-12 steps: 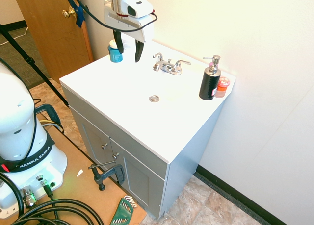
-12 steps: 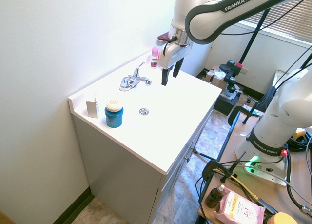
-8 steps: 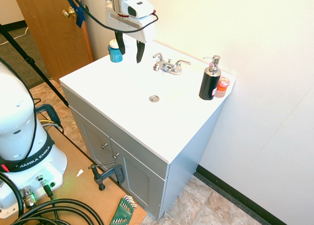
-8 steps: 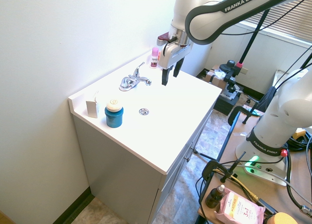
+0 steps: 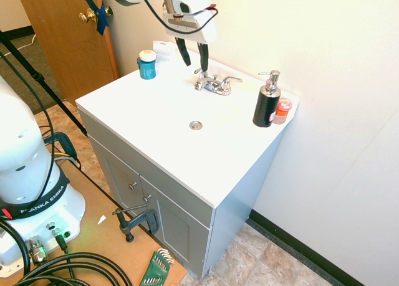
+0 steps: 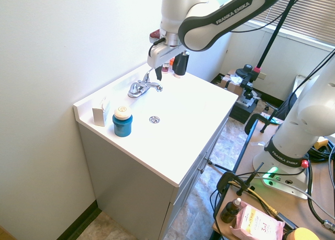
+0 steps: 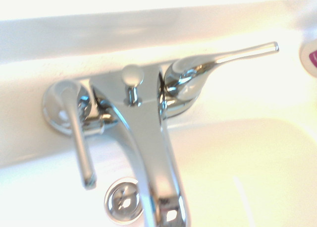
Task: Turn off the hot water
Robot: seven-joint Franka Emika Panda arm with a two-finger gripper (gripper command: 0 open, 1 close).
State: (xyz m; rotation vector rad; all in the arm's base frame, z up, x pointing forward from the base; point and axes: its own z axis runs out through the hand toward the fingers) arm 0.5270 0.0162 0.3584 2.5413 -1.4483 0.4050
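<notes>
In the first exterior view's upper middle, the gripper (image 5: 196, 67) hangs with jaws parted — nothing between them — near the left chrome lever (image 5: 198, 70) of the faucet (image 5: 215, 85). The teal jar (image 5: 147, 68) stands left of them; the black soap pump bottle (image 5: 267, 105), right.

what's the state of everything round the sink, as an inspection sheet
surface: white sink top, drain uncovered
job's things: chrome faucet; hot lever angled forward beside the spout, other lever out sideways
clutter: teal jar, small box, black pump bottle, orange-red jar
end effector: open, above the faucet, holding nothing
cables: black, looped on the wooden table
surroundings: door, grey cabinet
</notes>
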